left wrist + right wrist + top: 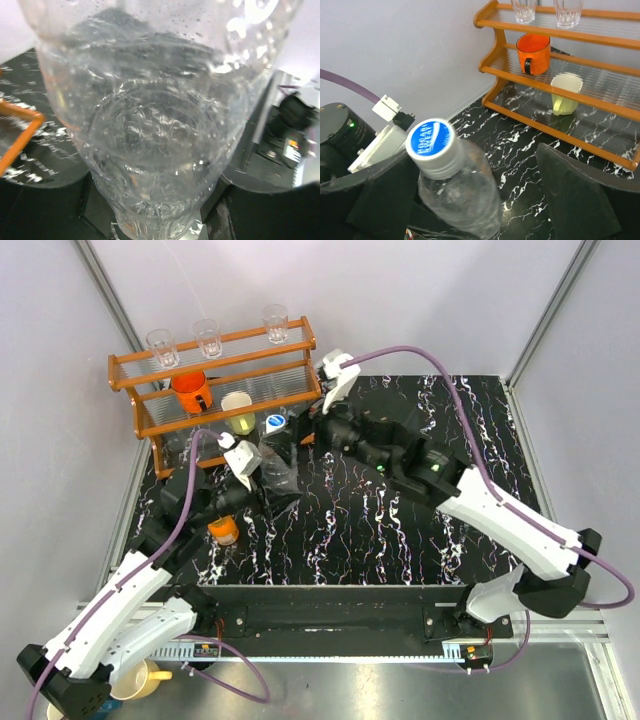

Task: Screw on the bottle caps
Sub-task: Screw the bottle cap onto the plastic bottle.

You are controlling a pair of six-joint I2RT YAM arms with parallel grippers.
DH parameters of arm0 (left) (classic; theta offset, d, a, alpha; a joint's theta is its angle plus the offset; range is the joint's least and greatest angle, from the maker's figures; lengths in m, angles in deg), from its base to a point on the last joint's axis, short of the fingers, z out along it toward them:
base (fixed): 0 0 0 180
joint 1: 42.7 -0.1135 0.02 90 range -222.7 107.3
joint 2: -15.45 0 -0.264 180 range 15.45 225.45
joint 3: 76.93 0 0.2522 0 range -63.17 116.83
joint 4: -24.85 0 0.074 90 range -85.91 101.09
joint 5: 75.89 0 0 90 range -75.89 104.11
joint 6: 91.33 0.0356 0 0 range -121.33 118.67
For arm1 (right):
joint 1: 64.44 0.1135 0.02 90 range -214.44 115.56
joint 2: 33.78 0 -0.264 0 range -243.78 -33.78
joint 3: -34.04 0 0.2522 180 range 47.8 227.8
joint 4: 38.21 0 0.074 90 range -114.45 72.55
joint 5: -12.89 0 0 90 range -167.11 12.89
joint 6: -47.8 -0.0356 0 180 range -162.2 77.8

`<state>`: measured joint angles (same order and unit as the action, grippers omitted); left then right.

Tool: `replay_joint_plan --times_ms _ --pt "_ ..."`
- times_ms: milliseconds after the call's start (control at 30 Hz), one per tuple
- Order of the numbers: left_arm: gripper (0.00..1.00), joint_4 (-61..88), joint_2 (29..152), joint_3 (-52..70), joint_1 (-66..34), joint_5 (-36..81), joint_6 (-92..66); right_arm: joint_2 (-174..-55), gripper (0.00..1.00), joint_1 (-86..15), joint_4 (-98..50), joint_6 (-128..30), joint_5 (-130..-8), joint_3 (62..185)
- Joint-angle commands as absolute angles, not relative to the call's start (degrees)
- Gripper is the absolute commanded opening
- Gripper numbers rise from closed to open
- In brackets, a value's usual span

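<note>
The clear water bottle [268, 462] is held tilted in the air above the table's left, and its body fills the left wrist view [155, 125]. My left gripper [252, 476] is shut on its lower body, with a dark finger [270, 212] on each side. The white cap [431, 141] with a blue top sits on the bottle's neck [275, 424]. My right gripper [480, 200] is open around the neck, its fingers [577, 200] wide apart and clear of the cap. The short orange bottle [223, 530] stands near the left arm, orange at its top.
An orange wooden rack [215, 380] stands at the back left with drinking glasses [207, 337] on top, an orange mug [533, 52] and a pale yellow cup [565, 92]. A yellow mug [145, 678] sits below the table's near edge.
</note>
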<state>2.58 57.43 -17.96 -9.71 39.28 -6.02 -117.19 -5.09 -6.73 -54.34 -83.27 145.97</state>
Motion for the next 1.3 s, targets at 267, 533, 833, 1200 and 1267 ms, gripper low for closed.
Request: replay_joint_plan --times_ms 267,533,833,1200,1267 --pt "0.00 21.9 56.8 -20.6 -9.4 80.0 -20.4 -107.3 1.00 -20.5 -15.8 -54.1 -16.1 145.7" --pt "0.00 22.8 58.7 -19.6 -7.9 85.0 -21.5 -111.8 0.99 -20.4 -29.3 -64.7 -5.9 145.8" --pt "0.00 23.7 59.6 -19.0 -7.5 84.4 -21.8 -119.7 0.86 -20.4 -64.6 -90.3 -1.2 144.5" --pt "0.00 24.4 59.1 -19.0 -7.5 82.8 -22.5 -121.6 0.75 -20.4 -77.5 -100.6 -0.1 140.9" --pt "0.00 24.7 59.0 -19.1 -7.5 82.2 -22.5 -121.3 0.74 -20.4 -77.5 -100.6 -0.3 140.5"
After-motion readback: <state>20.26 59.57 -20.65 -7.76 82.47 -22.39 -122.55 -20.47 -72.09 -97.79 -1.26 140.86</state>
